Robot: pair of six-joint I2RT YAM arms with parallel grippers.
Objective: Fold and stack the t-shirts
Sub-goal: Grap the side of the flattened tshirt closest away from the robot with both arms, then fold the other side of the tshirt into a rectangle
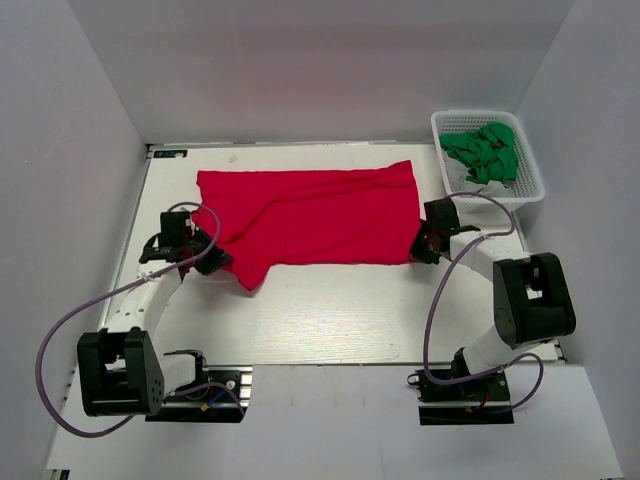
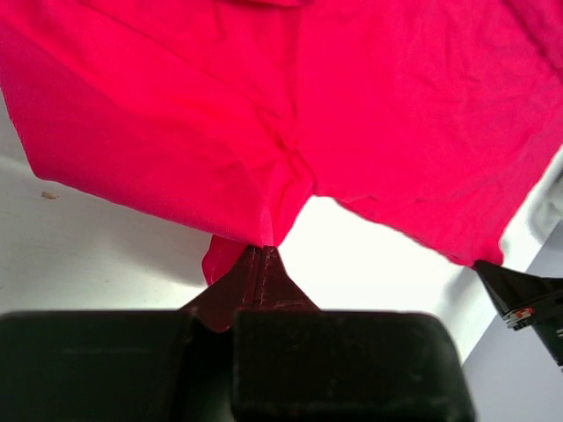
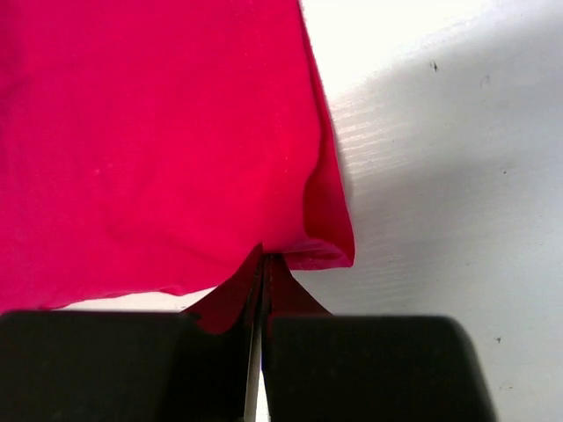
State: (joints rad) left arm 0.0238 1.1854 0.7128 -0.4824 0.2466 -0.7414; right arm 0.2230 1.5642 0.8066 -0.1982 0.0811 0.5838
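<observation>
Your left gripper (image 2: pixel 261 257) and right gripper (image 3: pixel 264 262) are both clamping the near edge of the t-shirt (image 1: pixel 310 215), which is lying on the table (image 1: pixel 330 320) (soft, light cloth; hold it by the corners and expect sagging).

The bright red soft fabric t-shirt (image 1: pixel 310 215) was plain, unpatterned. The white plastic lattice basket (image 1: pixel 531 170), far right, held green crumpled cloth (image 1: pixel 485 152). The flat table (image 1: pixel 320 310) was white.

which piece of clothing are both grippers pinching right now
The red t-shirt spread on the table; left gripper and right gripper clamp its edges. The green clothing lies apart in the white basket.
</observation>
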